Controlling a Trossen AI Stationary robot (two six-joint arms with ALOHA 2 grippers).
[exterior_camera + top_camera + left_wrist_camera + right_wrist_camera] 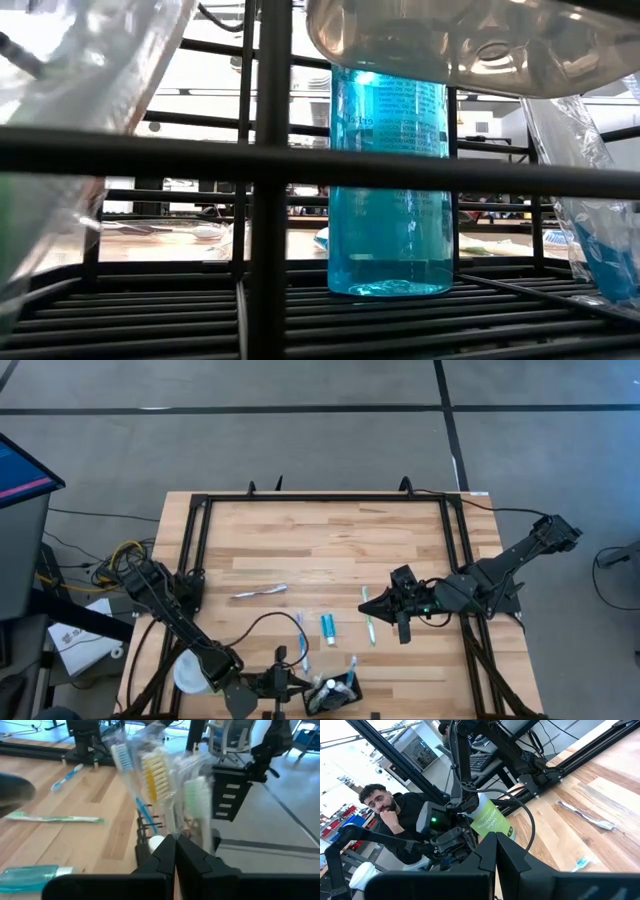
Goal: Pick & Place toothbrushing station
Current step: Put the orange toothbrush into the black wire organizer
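Grey floor (300, 450) crossed by dark lines, light wooden table (320, 540), seated person (395, 827), office chair (225, 737)

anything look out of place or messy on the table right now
Yes: the set is scattered. Only some wrapped brushes and a blue bottle stand in the black holder at the near edge, while a white toothbrush, a blue toothbrush, a green toothbrush and a teal tube lie loose mid-table.
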